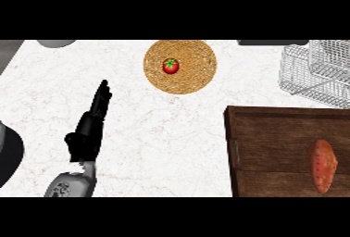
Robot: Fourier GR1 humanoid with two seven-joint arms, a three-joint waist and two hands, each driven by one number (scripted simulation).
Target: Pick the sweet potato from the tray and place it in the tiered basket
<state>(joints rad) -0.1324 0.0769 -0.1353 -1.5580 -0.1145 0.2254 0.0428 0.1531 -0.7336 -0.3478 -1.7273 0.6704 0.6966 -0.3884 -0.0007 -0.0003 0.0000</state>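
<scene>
One hand [92,125] showed, the left, open with straight fingers and holding nothing, well left of the potato [323,165], which lay on the tray [273,129] with its long axis pointing away toward the basket [315,69].

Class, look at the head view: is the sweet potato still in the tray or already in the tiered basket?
In the tray. The sweet potato lies on the wooden tray, apart from the wire tiered basket; no hand touches it.
</scene>
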